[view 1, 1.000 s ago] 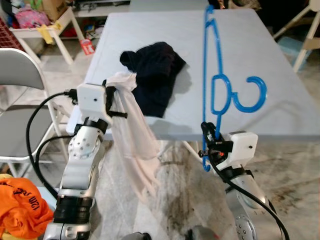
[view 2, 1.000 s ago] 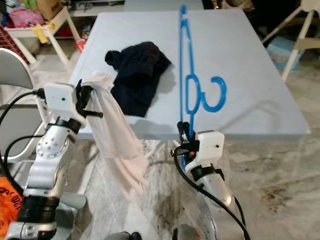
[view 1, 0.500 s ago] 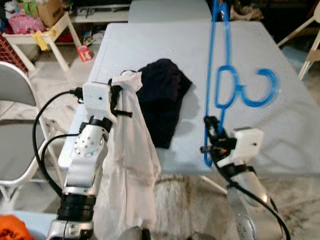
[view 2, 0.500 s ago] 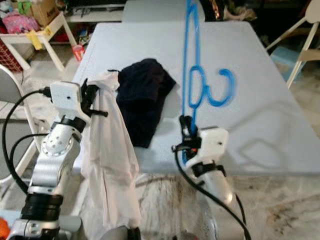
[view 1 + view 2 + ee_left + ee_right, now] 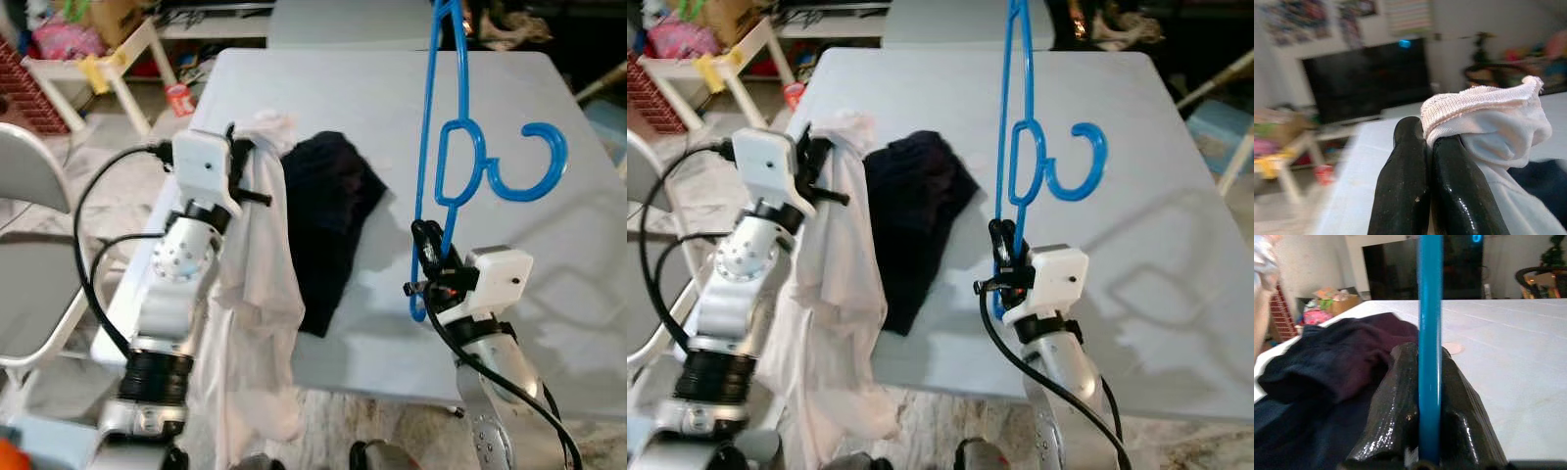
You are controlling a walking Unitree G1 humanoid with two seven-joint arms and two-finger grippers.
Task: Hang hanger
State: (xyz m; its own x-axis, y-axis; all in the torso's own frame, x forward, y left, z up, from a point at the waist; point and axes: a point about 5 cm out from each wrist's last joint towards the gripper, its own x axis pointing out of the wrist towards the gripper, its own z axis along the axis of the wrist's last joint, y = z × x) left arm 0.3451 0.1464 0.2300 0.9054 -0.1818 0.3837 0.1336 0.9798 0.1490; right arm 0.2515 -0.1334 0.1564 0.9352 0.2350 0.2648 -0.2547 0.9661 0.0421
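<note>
A blue plastic hanger [image 5: 446, 147] stands upright above the light blue table [image 5: 392, 88], its hook pointing right. My right gripper [image 5: 425, 245] is shut on the hanger's lower end near the table's front edge; the blue bar [image 5: 1429, 347] runs between the black fingers [image 5: 1396, 406]. My left gripper [image 5: 238, 168] is shut on the top hem of a pale pink garment [image 5: 257, 313] that hangs down past the table's left front corner. The hem [image 5: 1474, 105] sits pinched between the fingertips [image 5: 1405, 147]. A dark navy garment [image 5: 328, 215] lies crumpled on the table between both arms.
A grey folding chair [image 5: 29, 245] stands at the left. A white shelf [image 5: 108, 54] with boxes and toys is at the far left back. A second table [image 5: 343, 15] abuts the far edge. White chair legs [image 5: 1225, 88] show at the right.
The camera has moved closer over the table. Both grippers now sit above the tabletop, the pink garment raised beside the dark one, the hanger still held upright.
</note>
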